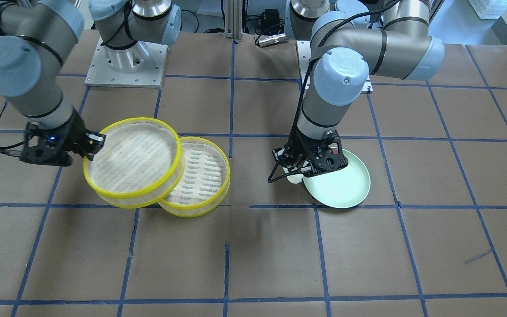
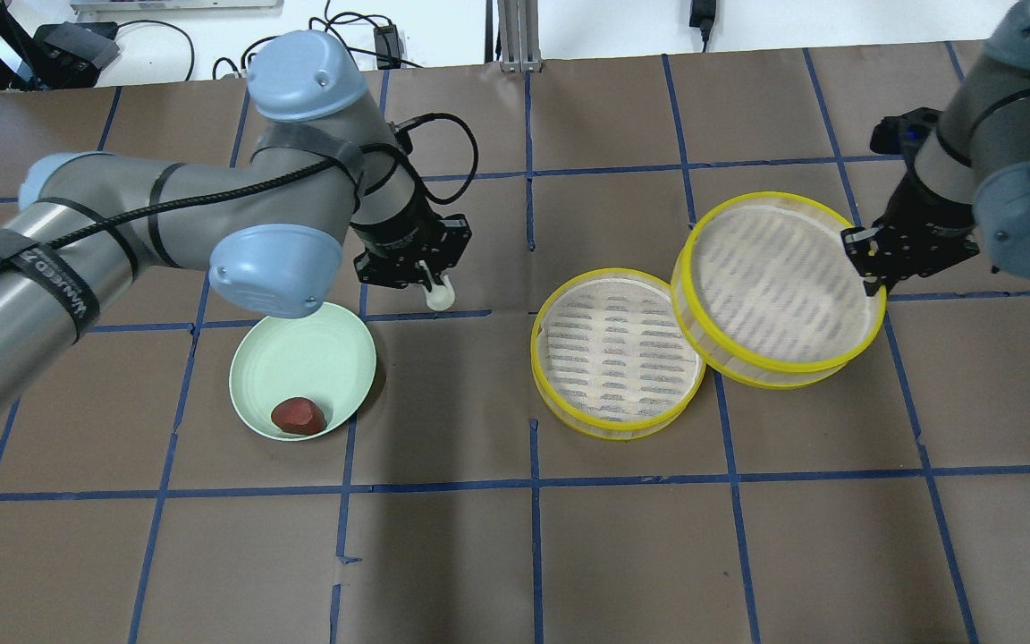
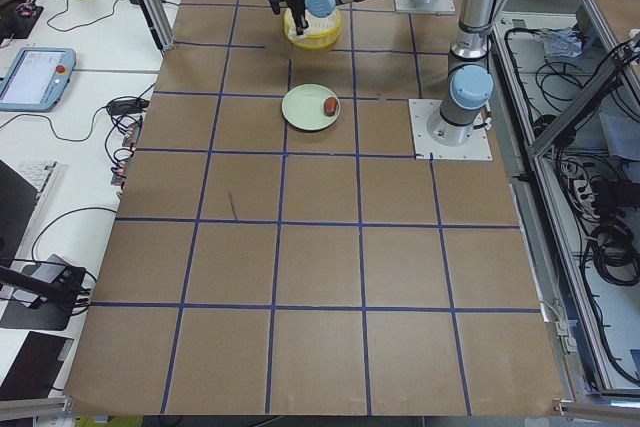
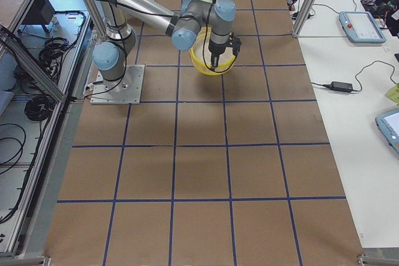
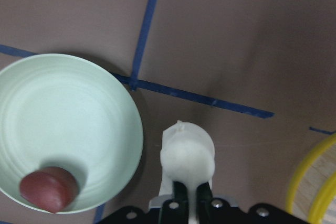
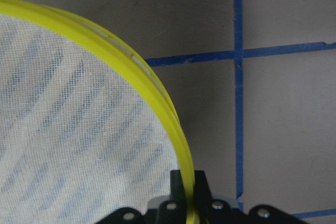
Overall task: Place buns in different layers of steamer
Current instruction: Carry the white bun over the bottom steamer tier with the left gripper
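My left gripper [image 2: 437, 291] is shut on the white bun [image 5: 187, 153] and holds it above the table, beside the pale green plate [image 2: 300, 358]. The dark reddish-brown bun [image 2: 298, 416] lies in that plate; it also shows in the left wrist view [image 5: 48, 189]. My right gripper [image 2: 864, 259] is shut on the yellow rim of one steamer layer [image 2: 779, 286] and holds it raised and tilted, overlapping the edge of the other steamer layer [image 2: 618, 351], which rests on the table. Both layers are empty.
The table is brown paper with a blue tape grid [image 2: 533, 487]. The arm bases [image 1: 126, 57] stand at the robot's side of the table. Cables and equipment [image 2: 77, 45] lie beyond the far edge.
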Tool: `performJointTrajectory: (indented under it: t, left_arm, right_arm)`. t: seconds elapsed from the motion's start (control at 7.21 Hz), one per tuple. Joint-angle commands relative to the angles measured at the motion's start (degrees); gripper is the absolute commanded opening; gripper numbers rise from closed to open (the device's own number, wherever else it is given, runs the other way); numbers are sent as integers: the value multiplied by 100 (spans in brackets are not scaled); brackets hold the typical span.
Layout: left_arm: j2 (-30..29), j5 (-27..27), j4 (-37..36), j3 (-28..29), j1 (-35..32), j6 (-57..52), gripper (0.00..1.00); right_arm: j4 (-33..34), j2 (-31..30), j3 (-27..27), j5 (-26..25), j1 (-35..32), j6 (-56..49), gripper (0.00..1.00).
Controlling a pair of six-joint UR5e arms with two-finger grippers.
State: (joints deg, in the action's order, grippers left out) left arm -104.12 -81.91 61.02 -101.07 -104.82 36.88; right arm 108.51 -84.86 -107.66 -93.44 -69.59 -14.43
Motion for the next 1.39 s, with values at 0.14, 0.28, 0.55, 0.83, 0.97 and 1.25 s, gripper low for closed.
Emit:
performJointTrajectory:
  t: [0.14,0.28,0.55,0.83,0.97,1.25]
  left_arm:
    - [-880,53,-1756,70,-1284,1924,2]
    - [-1065,70,-1803,192,-1408,2207,17]
    - [-1164,36,-1804,211,-1471,2175,100]
    - [-945,-453,-1778,211,-1454,1076,100]
    - [-900,-657,-1751,72,-1323,336,100]
    - [-900,-659,-1620,-9,-1146,232,100]
  right_arm:
    - [-5,39,-35,-96,420,-280,11]
    - [-5,39,-44,-87,420,-289,11]
    - [-14,39,-44,-87,420,-289,11]
    - [-14,31,-53,-78,420,-289,10]
    - [-14,31,-53,-78,411,-289,10]
    - [-14,31,-62,-78,376,-289,8]
